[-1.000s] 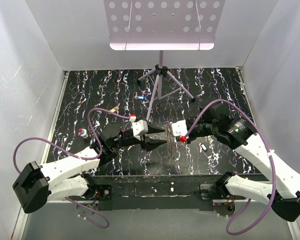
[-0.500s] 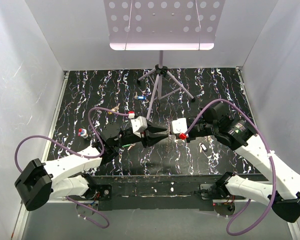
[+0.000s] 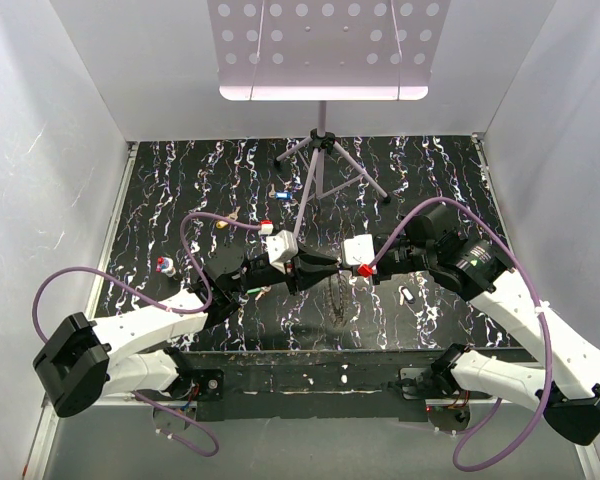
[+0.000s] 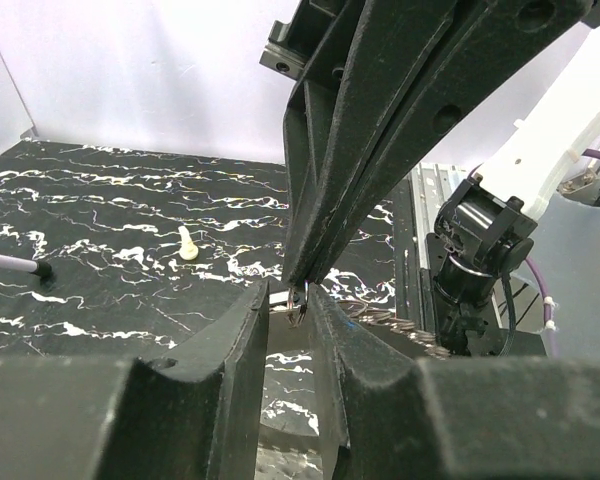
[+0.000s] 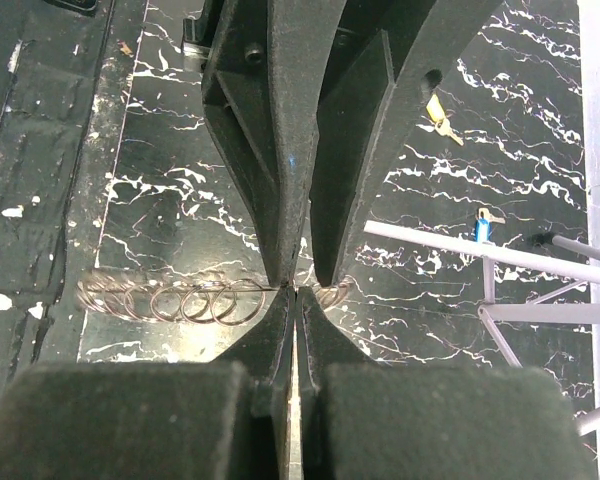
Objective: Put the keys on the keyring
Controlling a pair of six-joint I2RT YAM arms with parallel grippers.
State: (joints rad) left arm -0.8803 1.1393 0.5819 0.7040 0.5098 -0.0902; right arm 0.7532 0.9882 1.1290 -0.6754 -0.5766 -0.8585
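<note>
The keyring (image 3: 337,296) is held in the air above the middle of the table, between my two grippers. From above it reads as a thin streak whose long axis runs from the near edge toward the back wall. In my right wrist view it shows as a row of wire loops lying crosswise. The right gripper (image 5: 295,298) is clenched on the ring at its fingertips. The left gripper (image 4: 290,302) meets it head-on, jaws a narrow gap apart around those tips; I cannot tell whether they bear on the ring. Loose keys lie well apart from it: a blue-headed key (image 3: 280,193), a brass key (image 3: 227,222) and a green-headed key (image 3: 164,265). The table (image 3: 180,170) is black with white veining, boxed by plain white walls (image 3: 60,120). A tripod music stand (image 3: 320,150) rises at the back.
</note>
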